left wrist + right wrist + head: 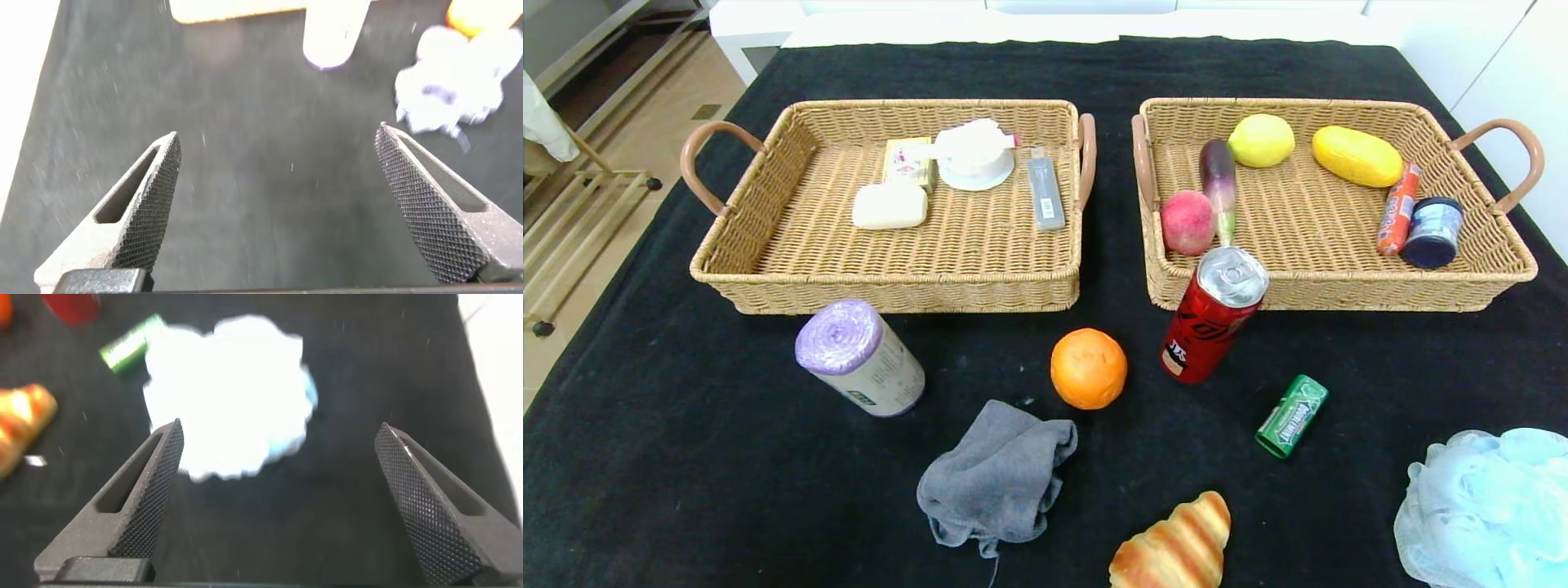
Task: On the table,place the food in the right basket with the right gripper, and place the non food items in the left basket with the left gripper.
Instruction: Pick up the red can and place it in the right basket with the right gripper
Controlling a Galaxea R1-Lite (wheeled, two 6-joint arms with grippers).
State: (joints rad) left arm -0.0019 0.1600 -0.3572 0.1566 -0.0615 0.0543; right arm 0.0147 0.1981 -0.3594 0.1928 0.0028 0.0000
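Two wicker baskets stand at the back of the black table. The left basket holds soap, a small box, a white dish and a grey stick. The right basket holds a peach, an eggplant, a lemon, a yellow fruit, a sausage and a jar. In front lie a purple roll, an orange, a red can, a green gum pack, a grey cloth, a croissant and a blue bath puff. My left gripper is open over bare cloth. My right gripper is open, near the puff. Neither shows in the head view.
White furniture borders the table's far edge. The floor and a wooden rack lie off the table's left side. Bare black cloth lies at the front left of the table.
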